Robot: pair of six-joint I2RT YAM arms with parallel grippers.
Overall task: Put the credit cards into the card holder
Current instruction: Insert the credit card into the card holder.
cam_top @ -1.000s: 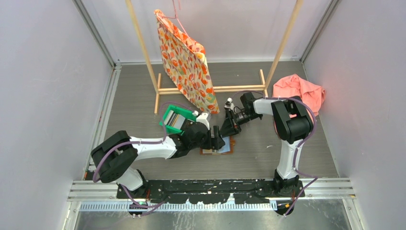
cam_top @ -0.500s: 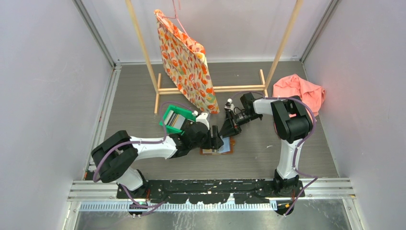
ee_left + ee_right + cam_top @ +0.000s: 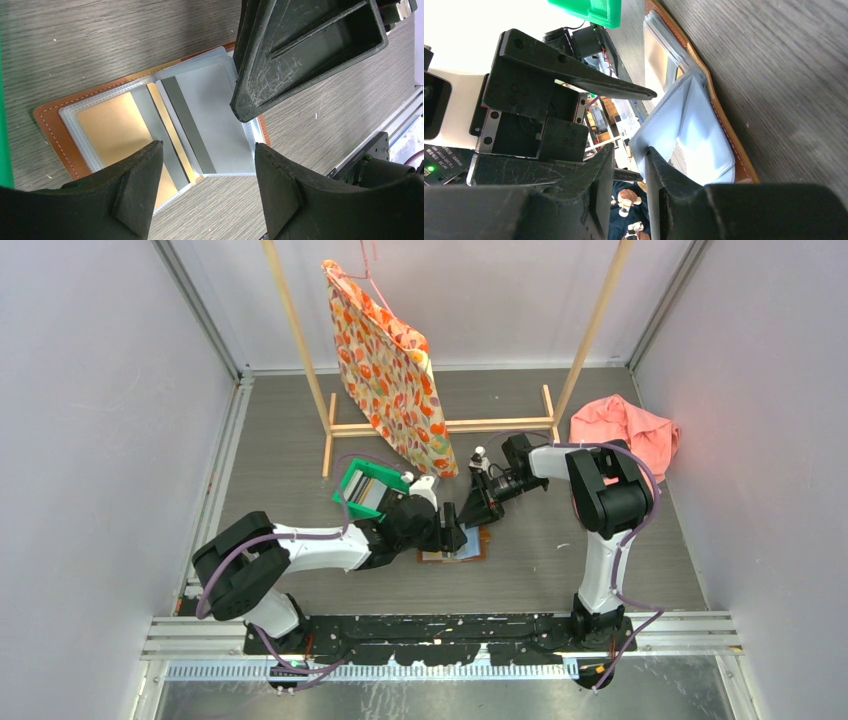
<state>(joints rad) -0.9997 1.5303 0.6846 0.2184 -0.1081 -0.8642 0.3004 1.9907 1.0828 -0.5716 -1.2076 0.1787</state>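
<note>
The grey card is laid below the empty, wide-open left gripper, its short width spanned by it, while a leaf of the card holder is pinched by the right gripper.

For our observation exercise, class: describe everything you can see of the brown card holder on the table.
The card holder lies open flat on the grey wood-grain table: brown leather, pale stitching, clear plastic sleeves. One sleeve holds a gold card, another shows a silvery grey card with a dark stripe. One leaf tilts up against the fingertips of the right pincer.
</note>
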